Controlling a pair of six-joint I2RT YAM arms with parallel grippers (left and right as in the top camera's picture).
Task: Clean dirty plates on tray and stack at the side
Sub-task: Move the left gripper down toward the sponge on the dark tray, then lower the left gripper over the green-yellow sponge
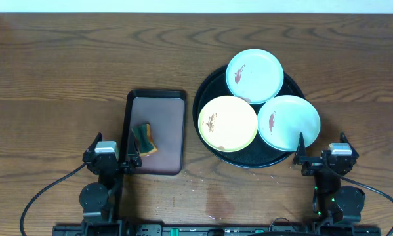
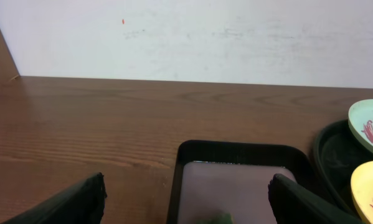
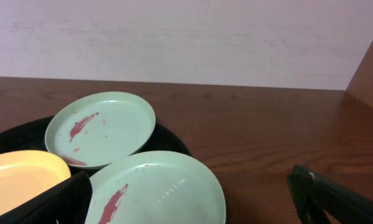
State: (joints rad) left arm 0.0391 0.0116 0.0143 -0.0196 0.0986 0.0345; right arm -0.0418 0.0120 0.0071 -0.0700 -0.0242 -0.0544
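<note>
I see my left claw (image 1: 114,152) and right claw (image 1: 322,149) spread apart, gripping nothing; three smeared plates (image 1: 227,123) sit on the tray (image 1: 206,92), to the right.

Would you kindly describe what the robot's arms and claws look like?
The left arm and right arm are black, each with a grey block on top. The left claw and right claw have dark, tapering fingers. A black cable trails from each.
</note>
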